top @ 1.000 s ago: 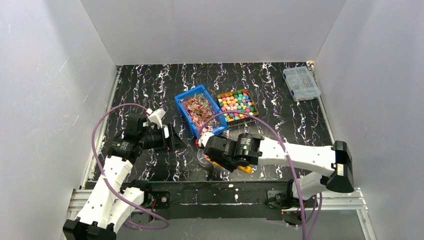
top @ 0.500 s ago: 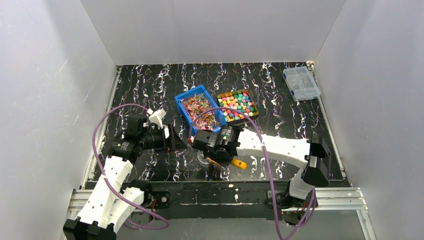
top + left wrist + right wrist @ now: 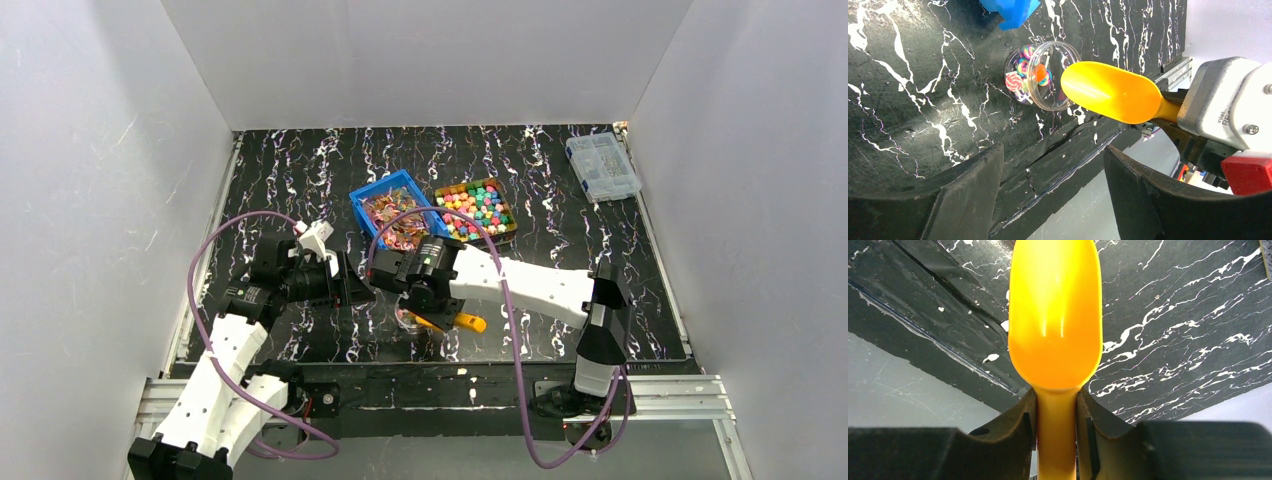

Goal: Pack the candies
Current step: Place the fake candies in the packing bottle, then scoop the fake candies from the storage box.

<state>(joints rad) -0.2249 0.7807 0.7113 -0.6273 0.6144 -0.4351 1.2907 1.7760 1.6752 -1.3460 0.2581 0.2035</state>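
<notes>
**Right arm holds scoop at the jar, left arm waits beside it**

Your right gripper (image 3: 1057, 412) is clamped on the neck of the yellow scoop (image 3: 1108, 92), so the bowl sticks out ahead and reaches the small clear jar (image 3: 1038, 104) near the table's front edge. The bowl's tip is at the jar rim, which looks like a pour position. Its hollow inside shows, so you can tell it's empty. The left gripper (image 3: 1053, 185) has its fingers spread wide with nothing in them, and it points at the jar from the side, probably ready to steady it. The jar holds a few multicoloured sweets, mostly swirl lollipops. The candies (image 3: 474, 210) mostly sit in the brown tray (image 3: 508, 207) behind the arms, next to the blue bin (image 3: 377, 183) of foil sweets. Packing is barely started.
</notes>
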